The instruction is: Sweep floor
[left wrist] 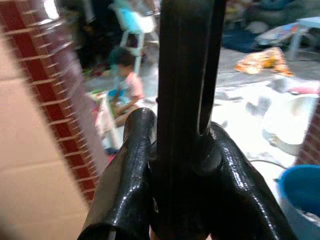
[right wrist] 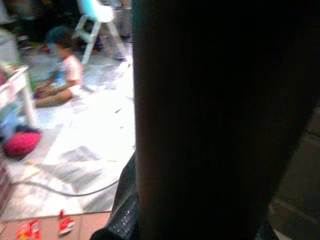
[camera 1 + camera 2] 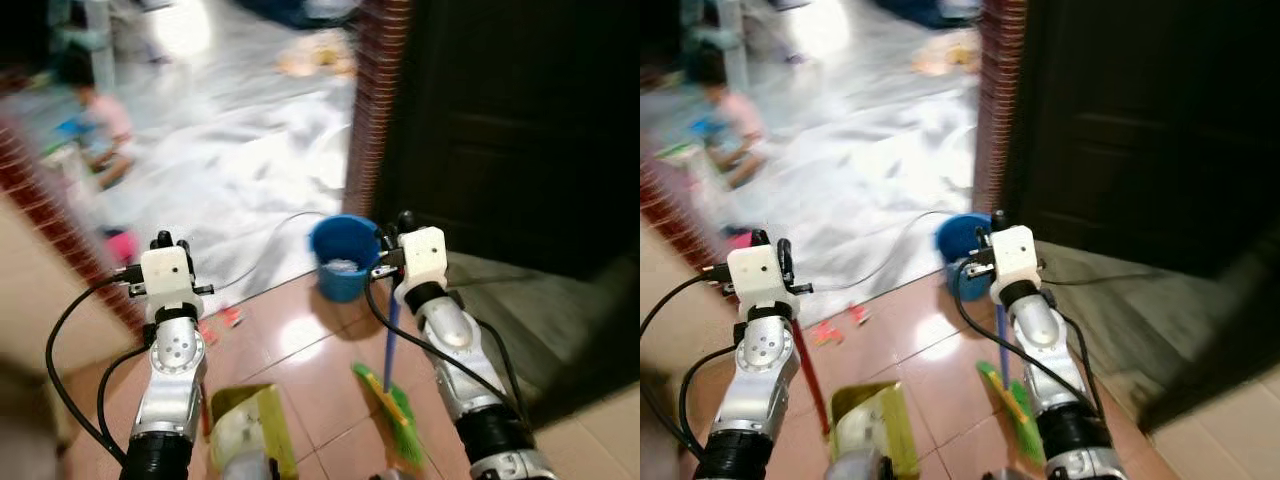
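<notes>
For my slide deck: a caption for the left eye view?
Broom and dustpan held over tiles, blue bucket ahead.

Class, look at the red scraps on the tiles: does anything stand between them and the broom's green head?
Nothing visible does. The red scraps lie on open tile, apart from the broom head; the yellow-green dustpan sits nearer the camera, and the blue bucket farther off.

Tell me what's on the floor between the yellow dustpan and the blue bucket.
Mostly bare glossy tiles with a bright glare patch, seen in the left eye view between the dustpan and the bucket. No litter there.
</notes>
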`<state>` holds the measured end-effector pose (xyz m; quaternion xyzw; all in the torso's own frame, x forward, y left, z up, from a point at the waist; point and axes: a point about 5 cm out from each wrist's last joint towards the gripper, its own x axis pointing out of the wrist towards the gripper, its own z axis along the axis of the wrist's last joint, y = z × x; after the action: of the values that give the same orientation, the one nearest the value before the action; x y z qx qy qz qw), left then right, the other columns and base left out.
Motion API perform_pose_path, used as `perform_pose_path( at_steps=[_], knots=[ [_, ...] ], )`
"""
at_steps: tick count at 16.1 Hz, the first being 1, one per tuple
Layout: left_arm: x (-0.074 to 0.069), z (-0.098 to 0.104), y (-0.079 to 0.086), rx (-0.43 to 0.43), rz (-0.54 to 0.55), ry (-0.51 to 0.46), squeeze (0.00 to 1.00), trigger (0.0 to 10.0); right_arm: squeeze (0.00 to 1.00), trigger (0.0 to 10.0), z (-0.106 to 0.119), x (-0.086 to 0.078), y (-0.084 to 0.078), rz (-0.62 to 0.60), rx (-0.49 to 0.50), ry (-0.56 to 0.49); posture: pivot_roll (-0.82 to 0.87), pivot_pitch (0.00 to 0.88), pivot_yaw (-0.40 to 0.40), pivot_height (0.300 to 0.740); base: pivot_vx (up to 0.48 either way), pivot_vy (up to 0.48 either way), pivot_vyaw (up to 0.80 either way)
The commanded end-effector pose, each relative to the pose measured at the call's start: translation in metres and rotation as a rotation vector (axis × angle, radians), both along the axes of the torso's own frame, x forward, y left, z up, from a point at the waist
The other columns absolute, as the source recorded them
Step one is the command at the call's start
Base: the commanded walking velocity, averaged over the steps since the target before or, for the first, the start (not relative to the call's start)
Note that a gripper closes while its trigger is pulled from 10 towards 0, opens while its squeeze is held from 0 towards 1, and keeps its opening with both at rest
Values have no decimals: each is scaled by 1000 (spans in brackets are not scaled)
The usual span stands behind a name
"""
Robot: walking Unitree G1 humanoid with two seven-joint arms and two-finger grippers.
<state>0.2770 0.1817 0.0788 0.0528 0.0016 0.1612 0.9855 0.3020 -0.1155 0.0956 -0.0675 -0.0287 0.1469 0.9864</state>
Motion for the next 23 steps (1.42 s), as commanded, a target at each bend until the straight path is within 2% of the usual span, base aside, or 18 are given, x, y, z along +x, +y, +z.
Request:
perform_pose_path(
  at_steps=[1,4,7,9,10,13,15,17,19,20,23],
  knots=[
    [0,3,2,7,-7,-14,0,10000,0,10000,15,5,9,36,-5,-75,13,0,12,740,0,0,800],
    [-2,-10,-9,-27,-96,5,0,10000,0,10000,30,13,24,122,-34,-141,21,0,3,740,0,0,800],
    [3,-4,-20,-53,-165,-12,0,10000,0,10000,43,21,29,141,-30,-185,27,0,13,740,0,0,800],
    [8,2,-21,-91,-149,-22,0,10000,0,10000,47,23,21,91,-37,-207,40,0,12,740,0,0,800],
    [7,2,-21,-84,-153,-14,0,10000,0,10000,47,22,17,69,-38,-208,48,0,19,740,0,0,800],
    [-2,-6,-19,-33,-147,7,0,10000,0,10000,40,16,3,-12,-64,-211,31,0,22,740,0,0,800],
    [-3,-10,-27,-88,-184,20,0,10000,0,10000,31,12,-14,-106,-98,-201,33,0,24,740,0,0,800],
    [-5,-9,-27,-74,-162,13,0,10000,0,10000,27,9,-20,-138,-103,-196,30,0,29,740,0,0,800],
    [-8,-11,-25,-68,-136,16,0,10000,0,10000,24,4,-25,-167,-93,-190,21,0,36,740,0,0,0],
    [-9,-16,-22,-116,-129,33,0,10000,0,10000,23,3,-24,-160,-94,-186,16,0,36,740,0,0,0],
    [-2,-10,-14,-136,-119,10,0,10000,0,10000,33,6,-7,-39,-90,-231,14,0,33,740,0,0,533]
  ],
)
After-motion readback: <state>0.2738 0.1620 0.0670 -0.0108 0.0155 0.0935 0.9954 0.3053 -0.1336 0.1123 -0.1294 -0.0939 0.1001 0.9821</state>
